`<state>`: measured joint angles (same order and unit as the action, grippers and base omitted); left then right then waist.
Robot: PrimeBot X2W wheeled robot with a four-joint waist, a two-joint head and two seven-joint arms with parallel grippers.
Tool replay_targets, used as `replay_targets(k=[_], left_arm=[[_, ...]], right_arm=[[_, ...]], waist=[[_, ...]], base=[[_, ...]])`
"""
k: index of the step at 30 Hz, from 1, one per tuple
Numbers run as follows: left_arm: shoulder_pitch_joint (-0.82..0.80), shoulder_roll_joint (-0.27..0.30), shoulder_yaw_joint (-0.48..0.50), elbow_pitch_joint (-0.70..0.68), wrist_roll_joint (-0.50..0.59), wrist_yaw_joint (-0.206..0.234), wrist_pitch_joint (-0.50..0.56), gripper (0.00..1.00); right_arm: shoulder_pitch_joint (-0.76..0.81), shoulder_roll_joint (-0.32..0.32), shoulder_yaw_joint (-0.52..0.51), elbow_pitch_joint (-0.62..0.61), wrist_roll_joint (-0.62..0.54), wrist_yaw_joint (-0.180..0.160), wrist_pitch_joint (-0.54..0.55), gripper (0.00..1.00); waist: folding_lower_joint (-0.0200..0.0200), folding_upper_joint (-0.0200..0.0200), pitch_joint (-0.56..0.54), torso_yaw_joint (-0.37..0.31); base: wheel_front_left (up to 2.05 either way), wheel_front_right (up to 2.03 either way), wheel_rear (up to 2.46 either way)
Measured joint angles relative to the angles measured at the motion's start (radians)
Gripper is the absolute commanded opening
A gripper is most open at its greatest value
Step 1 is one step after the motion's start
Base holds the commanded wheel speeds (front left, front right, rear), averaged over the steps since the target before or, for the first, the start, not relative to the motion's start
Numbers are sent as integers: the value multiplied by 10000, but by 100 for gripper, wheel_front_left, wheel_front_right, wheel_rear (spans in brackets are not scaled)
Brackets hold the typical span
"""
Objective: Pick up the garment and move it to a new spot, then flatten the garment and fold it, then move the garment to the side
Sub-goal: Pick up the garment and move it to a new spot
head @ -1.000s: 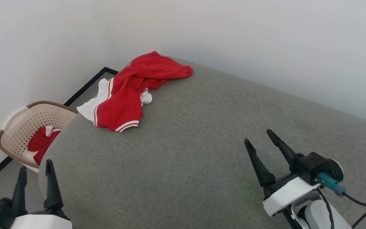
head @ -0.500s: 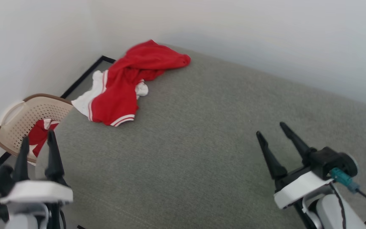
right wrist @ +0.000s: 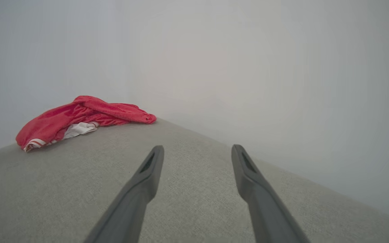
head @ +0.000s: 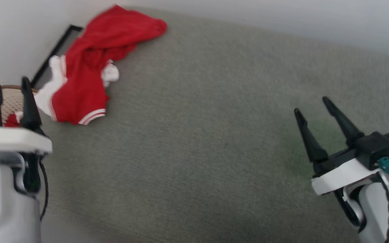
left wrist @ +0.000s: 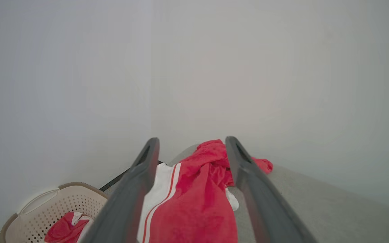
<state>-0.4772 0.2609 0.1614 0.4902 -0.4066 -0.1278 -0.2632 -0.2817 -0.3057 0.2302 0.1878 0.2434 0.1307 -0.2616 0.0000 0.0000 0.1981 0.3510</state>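
Garment [head: 86, 67]: crumpled just beside basket [left wrist: 62, 199], not yet lifted. Left claw [head: 11, 84] near basket, right claw [head: 312, 104] well apart from basket; both spread wide, empty. Moving, flattening, folding all left.

One red-and-white garment [head: 89, 71], one grey upholstered surface [head: 198, 135], one perforated beige basket [left wrist: 32, 219] and one further red cloth [left wrist: 64, 229] inside it. Two grippers, the left gripper [head: 11, 82] and the right gripper [head: 310, 104], carry two dark fingers [head: 311, 143] apiece, four in all.
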Motion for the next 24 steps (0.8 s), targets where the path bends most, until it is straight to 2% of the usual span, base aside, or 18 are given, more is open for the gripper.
replay_targets(k=[11, 16, 22, 24], left_arm=[[-3002, 1032, -1047, 3507, -993, 0, 291, 100], [-4310, 1511, -1333, 5183, -1404, -2, 1350, 100], [-5474, 1894, -1430, 6905, -1685, 4, 3210, 100], [-5758, 1904, -1444, 7350, -1776, 150, 3973, 100]], right_arm=[[-557, -445, -257, -755, -261, 0, 31, 100], [-679, -564, -357, -1264, -360, 0, 198, 100], [-685, -660, -522, -1879, -454, 0, 458, 100], [-663, -656, -602, -2098, -499, 0, 579, 100]], waist=[[0, -1, 1835, -771], [0, 0, 2605, -1102], [0, 0, 3350, -1455], [0, 0, 3535, -1535]], base=[[0, 0, 0], [0, 0, 0], [0, 0, 0], [0, 0, 0]])
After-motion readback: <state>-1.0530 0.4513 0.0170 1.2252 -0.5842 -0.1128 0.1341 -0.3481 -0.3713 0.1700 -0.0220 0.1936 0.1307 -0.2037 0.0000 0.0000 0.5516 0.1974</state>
